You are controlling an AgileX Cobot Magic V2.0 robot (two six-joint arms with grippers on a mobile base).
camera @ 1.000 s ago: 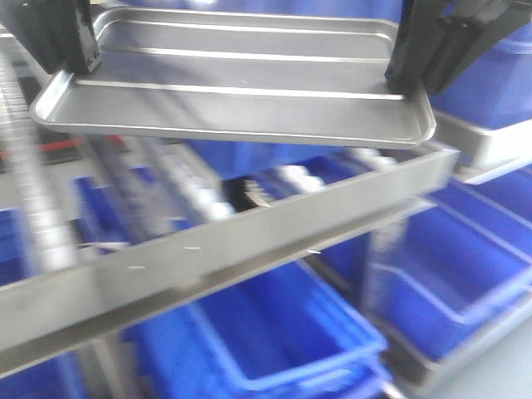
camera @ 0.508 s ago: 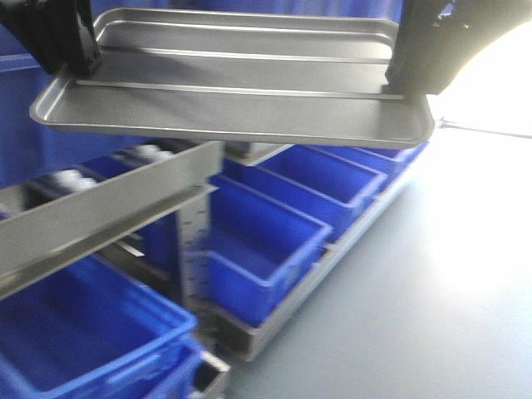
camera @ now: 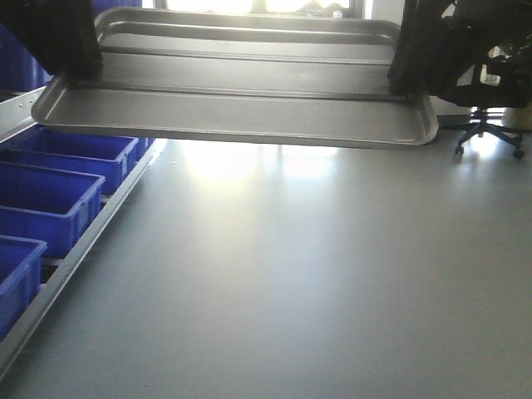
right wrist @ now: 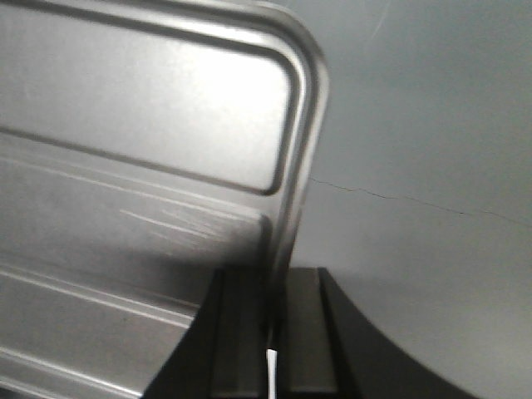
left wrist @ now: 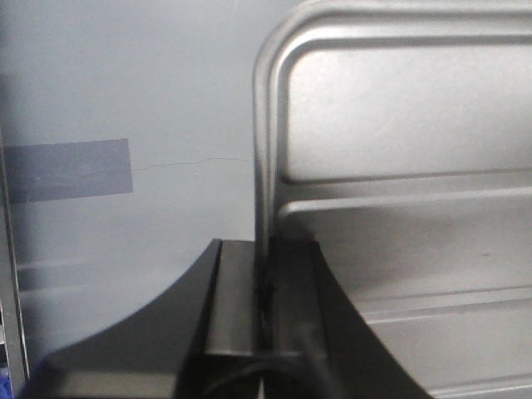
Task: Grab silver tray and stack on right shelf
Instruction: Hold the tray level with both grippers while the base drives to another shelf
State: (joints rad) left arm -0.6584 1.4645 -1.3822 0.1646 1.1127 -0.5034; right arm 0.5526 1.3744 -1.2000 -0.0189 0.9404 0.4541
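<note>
The silver tray point(camera: 241, 108) hangs level across the top of the front view, its two long ridges showing, high above the grey floor. My left gripper point(camera: 71, 62) is shut on its left rim and my right gripper point(camera: 407, 79) is shut on its right rim. In the left wrist view the tray point(left wrist: 399, 166) has its rim pinched between the dark fingers of the left gripper point(left wrist: 266, 283). The right wrist view shows the tray point(right wrist: 141, 125) clamped the same way by the right gripper point(right wrist: 274, 307). The right shelf is out of view.
Blue bins point(camera: 50, 195) sit in a row on a low steel rack base point(camera: 75, 249) along the left edge. Grey floor point(camera: 316, 274) spreads ahead under the tray. A black office chair point(camera: 490, 125) stands at the far right, with bright window glare behind.
The view has swung right: the roller rack rail and most blue bins slid out to the left, and floor and a chair came into view. Both grippers still hold the tray level.
</note>
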